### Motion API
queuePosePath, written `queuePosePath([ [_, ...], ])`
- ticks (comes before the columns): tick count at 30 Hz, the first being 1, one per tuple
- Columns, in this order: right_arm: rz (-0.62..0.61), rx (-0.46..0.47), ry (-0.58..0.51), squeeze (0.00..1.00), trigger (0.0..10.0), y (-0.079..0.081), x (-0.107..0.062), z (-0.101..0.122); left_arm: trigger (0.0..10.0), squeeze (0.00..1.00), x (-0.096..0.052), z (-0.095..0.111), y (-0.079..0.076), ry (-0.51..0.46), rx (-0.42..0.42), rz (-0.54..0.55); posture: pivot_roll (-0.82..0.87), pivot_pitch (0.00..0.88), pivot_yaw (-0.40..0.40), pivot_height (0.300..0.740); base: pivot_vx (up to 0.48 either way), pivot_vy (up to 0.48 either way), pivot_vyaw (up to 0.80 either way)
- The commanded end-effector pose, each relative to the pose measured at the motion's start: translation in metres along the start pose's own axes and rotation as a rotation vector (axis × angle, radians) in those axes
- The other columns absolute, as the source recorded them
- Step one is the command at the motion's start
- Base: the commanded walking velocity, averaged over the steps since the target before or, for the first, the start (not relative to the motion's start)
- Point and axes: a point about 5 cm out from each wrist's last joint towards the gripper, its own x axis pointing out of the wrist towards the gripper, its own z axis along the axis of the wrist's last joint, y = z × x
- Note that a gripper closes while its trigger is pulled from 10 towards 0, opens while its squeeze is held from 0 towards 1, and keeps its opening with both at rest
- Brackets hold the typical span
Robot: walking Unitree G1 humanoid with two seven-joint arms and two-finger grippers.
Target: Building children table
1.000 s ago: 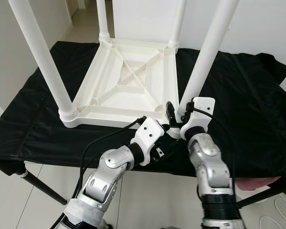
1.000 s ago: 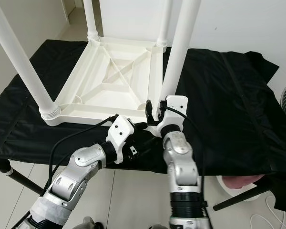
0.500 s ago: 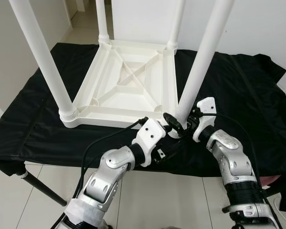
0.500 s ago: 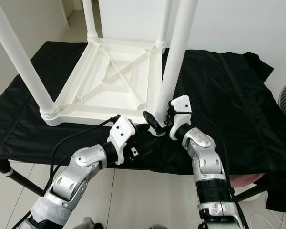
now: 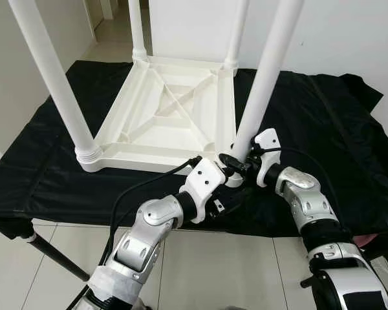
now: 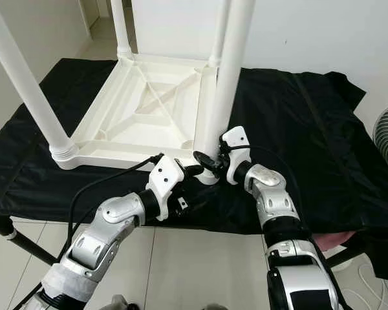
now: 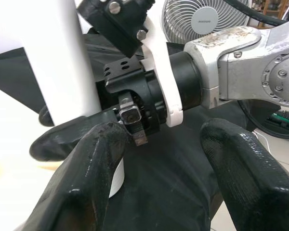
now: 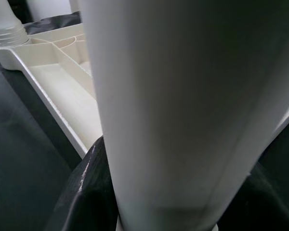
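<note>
The upturned white plastic children's table (image 5: 171, 123) lies on the black-draped tabletop (image 5: 323, 123); the right pincer (image 5: 236, 163) clamps its near-right white tubular leg (image 5: 262, 84) low down. If that grip slips, the leg may tilt in its socket. In the left wrist view, the left pincer (image 7: 159, 159) hangs apart beside it (a grey fan (image 7: 202, 21) behind). The right wrist view shows the leg pressed between the pads.
</note>
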Motion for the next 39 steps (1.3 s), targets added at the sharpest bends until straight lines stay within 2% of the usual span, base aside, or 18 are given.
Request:
queuePosePath([
  [1,0.039,0.010,0.032,0.00,0.0,0.005,0.002,-0.007,10.0,0.00,-0.001,-0.001,0.003,0.008,0.002,0.024,-0.08,0.030,-0.002,0.740,0.000,0.000,0.00],
  [9,-0.075,0.042,0.064,0.00,0.0,-0.010,0.001,-0.012,10.0,0.00,-0.001,-0.001,0.002,0.004,-0.004,0.030,-0.09,0.032,-0.005,0.740,0.000,0.000,0.00],
  [17,-0.173,0.039,0.014,0.00,0.0,-0.002,0.005,-0.007,10.0,0.00,-0.001,-0.002,0.000,0.004,-0.005,0.022,-0.10,0.038,-0.004,0.740,0.000,0.000,0.00],
  [20,-0.311,0.067,0.005,0.00,0.0,0.010,0.004,-0.005,10.0,0.00,0.000,-0.002,-0.001,0.006,-0.011,0.014,-0.11,0.047,0.000,0.740,0.000,0.000,0.00],
  [28,-0.350,0.065,0.004,0.00,0.0,0.014,0.004,-0.005,10.0,0.00,0.000,-0.002,-0.002,0.006,-0.014,0.011,-0.11,0.047,0.000,0.740,0.000,0.000,0.00],
  [30,-0.617,0.158,-0.020,0.00,0.0,0.035,0.006,-0.013,10.0,0.00,0.001,-0.003,-0.004,0.008,-0.018,-0.001,-0.11,0.060,0.008,0.740,0.000,0.000,0.00],
  [31,-0.617,0.158,-0.020,0.00,0.0,0.035,0.006,-0.013,10.0,0.00,0.001,-0.003,-0.004,0.008,-0.018,-0.001,-0.11,0.060,0.008,0.740,0.000,0.000,0.00],
  [32,-0.701,0.191,-0.024,0.00,0.0,0.044,0.006,-0.015,10.0,0.00,0.001,-0.003,-0.004,0.009,-0.019,-0.005,-0.11,0.060,0.008,0.740,0.000,0.000,0.00],
  [33,-0.701,0.191,-0.024,0.00,0.0,0.044,0.006,-0.015,10.0,0.00,0.001,-0.003,-0.004,0.009,-0.019,-0.005,-0.11,0.060,0.008,0.740,0.000,0.000,0.00],
  [34,-0.730,0.215,-0.031,0.00,0.0,0.053,0.009,-0.013,10.0,0.00,0.001,-0.003,-0.005,0.009,-0.020,-0.006,-0.11,0.060,0.008,0.740,0.000,0.000,0.00],
  [36,-0.715,0.218,-0.042,0.00,0.0,0.057,0.011,-0.010,10.0,0.00,0.000,-0.003,-0.005,0.010,-0.021,-0.006,-0.11,0.060,0.008,0.740,0.000,0.000,0.00],
  [39,-0.705,0.208,-0.040,0.00,0.0,0.059,0.011,-0.007,10.0,0.00,0.000,-0.004,-0.006,0.010,-0.024,-0.009,-0.12,0.067,0.006,0.740,0.000,0.000,0.00],
])
